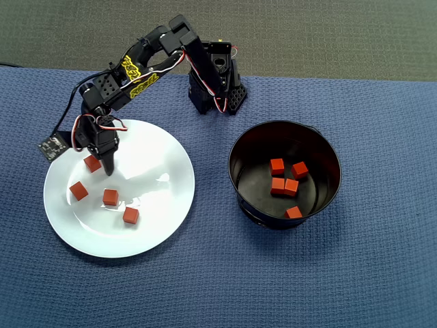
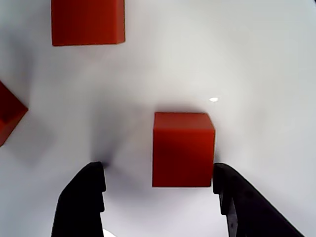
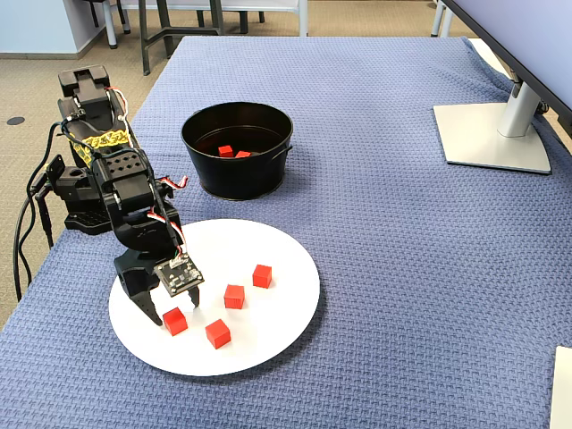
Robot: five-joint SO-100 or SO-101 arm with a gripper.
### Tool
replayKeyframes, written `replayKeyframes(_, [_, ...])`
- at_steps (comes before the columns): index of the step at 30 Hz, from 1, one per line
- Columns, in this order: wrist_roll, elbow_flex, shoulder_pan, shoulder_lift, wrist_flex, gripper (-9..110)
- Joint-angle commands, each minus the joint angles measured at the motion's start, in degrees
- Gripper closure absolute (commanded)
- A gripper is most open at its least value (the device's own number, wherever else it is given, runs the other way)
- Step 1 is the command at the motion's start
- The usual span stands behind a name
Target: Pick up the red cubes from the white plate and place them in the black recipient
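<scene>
— What's on the counter?

— A large, glossy white plate (image 1: 164, 225) on blue woven cloth (image 1: 369, 273), with four small matte red cubes (image 1: 110, 197) on it. Beside it stands a deep black recipient (image 1: 239, 154), round and straight-walled, holding five more cubes.

— And the hand?

— The hand (image 2: 158, 190) is low over the plate, fingers (image 2: 81, 202) apart, straddling one cube (image 2: 182, 148). In the wrist view that cube sits just beside one finger, clear of the other.

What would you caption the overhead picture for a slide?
Open gripper beside one of four red cubes on the white plate; five more in the black pot.
</scene>
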Motion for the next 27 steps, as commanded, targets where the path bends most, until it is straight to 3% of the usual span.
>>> replayKeyframes(1, [1.5, -4.5, 1.1, -0.6, -2.5, 82])
replayKeyframes(4, [2.3, -6.5, 1.1, -1.9, -2.6, 84])
replayKeyframes(7, [3.4, -7.8, 1.2, -3.1, -3.2, 100])
replayKeyframes(14, [9.9, -1.0, -0.4, 4.1, -4.7, 101])
replayKeyframes(27, [42.8, 0.5, -22.1, 45.5, 26.0, 101])
